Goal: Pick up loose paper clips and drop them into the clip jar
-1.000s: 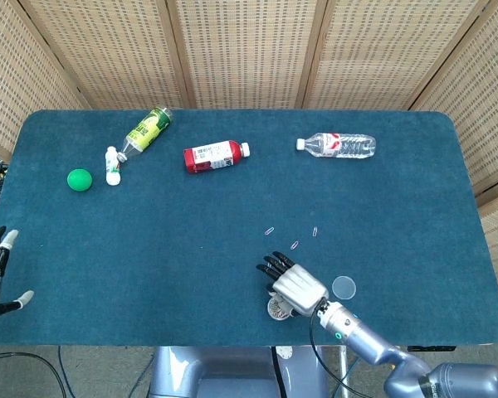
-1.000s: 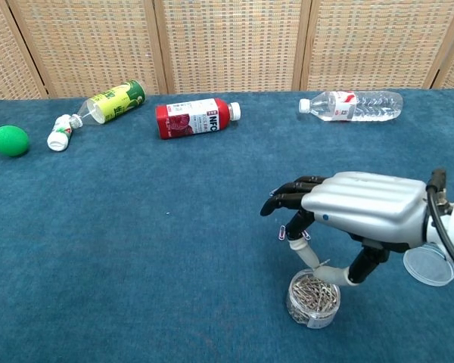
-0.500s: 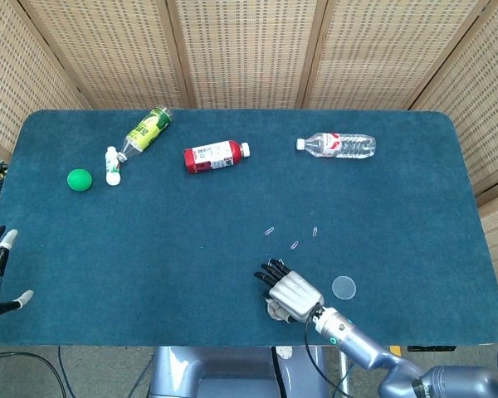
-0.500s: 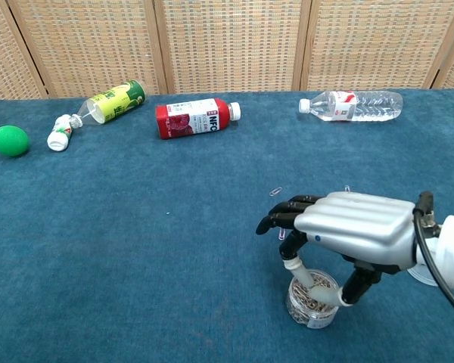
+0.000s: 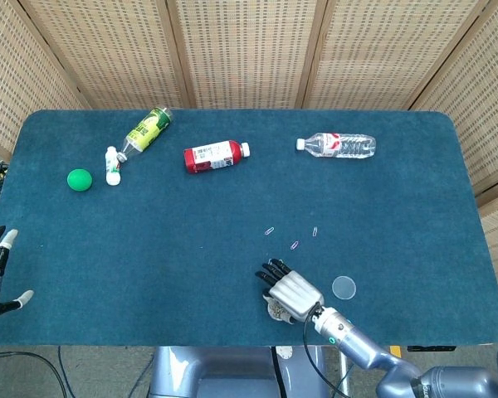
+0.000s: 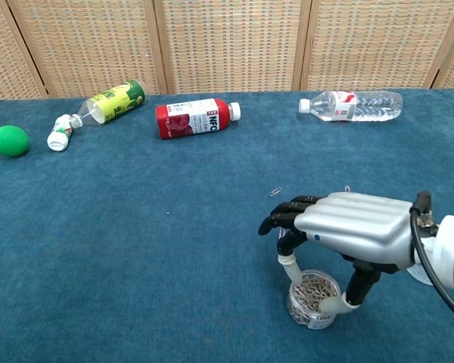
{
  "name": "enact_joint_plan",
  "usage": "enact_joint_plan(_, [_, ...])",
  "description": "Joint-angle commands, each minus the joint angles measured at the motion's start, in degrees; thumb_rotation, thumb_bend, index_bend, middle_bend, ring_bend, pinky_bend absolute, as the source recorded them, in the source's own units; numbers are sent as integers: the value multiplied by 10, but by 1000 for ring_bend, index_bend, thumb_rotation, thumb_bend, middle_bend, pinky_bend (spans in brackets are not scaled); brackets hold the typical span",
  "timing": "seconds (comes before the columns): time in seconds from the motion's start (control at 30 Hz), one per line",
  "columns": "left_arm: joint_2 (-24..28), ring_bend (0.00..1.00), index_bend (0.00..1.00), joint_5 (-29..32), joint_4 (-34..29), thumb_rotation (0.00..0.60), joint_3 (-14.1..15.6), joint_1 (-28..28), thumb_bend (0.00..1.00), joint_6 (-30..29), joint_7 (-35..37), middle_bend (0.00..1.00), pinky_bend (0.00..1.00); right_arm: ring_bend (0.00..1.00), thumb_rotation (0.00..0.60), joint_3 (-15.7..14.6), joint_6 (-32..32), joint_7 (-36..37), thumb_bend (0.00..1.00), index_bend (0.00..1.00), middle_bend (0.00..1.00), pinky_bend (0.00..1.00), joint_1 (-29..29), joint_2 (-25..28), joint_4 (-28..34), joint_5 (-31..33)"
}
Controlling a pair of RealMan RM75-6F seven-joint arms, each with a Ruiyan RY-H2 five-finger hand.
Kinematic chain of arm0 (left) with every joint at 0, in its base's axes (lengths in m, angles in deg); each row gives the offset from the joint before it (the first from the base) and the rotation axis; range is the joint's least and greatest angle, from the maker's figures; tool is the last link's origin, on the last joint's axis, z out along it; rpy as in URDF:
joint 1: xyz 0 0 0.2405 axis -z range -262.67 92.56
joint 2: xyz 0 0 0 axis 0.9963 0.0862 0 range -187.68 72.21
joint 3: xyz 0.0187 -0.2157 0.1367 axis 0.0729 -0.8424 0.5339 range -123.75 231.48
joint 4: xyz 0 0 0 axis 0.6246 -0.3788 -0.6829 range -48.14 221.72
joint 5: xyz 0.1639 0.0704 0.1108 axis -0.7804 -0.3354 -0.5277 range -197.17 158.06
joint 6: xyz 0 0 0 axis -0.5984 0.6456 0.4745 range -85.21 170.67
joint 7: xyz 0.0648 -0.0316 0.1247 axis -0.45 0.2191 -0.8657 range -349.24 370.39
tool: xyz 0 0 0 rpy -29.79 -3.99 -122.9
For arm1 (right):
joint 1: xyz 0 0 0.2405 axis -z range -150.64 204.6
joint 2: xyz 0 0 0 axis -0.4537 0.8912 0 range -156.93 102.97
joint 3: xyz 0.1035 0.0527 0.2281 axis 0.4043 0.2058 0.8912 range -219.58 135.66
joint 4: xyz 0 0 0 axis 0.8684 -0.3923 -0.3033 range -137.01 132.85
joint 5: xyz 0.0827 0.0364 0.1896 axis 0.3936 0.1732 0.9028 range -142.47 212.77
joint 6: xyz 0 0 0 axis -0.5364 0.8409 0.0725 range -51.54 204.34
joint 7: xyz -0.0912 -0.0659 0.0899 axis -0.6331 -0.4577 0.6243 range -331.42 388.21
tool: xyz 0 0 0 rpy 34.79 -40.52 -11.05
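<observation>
Clip jar upright under R hand

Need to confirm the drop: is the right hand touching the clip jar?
Touching. Chest view shows the right hand with fingers at the clip jar rim.

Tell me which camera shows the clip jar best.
The chest view: the clip jar stands in plain sight, full of clips, under the right robot hand. In the head view the same robot hand covers most of the jar.
</observation>
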Motion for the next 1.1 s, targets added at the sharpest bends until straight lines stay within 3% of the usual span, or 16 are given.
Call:
enact_joint_plan(0.03, [0, 0, 0, -1, 0, 600, 0, 0, 0, 0, 0, 0, 0, 0, 600, 3, 4, 1, 178, 491, 110, 0, 0, 2, 4, 0])
enact_joint_plan(0.3, [0, 0, 0, 0, 0, 600, 1, 0, 0, 0, 0, 0, 0, 0, 600, 47, 42, 37, 183, 490, 110, 0, 2, 22, 4, 5])
enact_joint_plan(0.53, [0, 0, 0, 1, 0, 600, 0, 1, 0, 1, 1, 0, 0, 0, 600, 96, 33, 54, 185, 490, 110, 0, -12, 15, -93, 70])
enact_joint_plan(0.87, [-3, 0, 0, 16, 6, 600, -6, 5, 0, 11, 0, 0, 0, 0, 600, 121, -19, 50, 198, 490, 110, 0, -37, -33, -230, 164])
enact_joint_plan(1.1, [-4, 0, 0, 24, 11, 600, -8, 10, 0, 19, 2, 0, 0, 0, 600, 121, -43, 67, 287, 490, 110, 0, -48, -46, -252, 175])
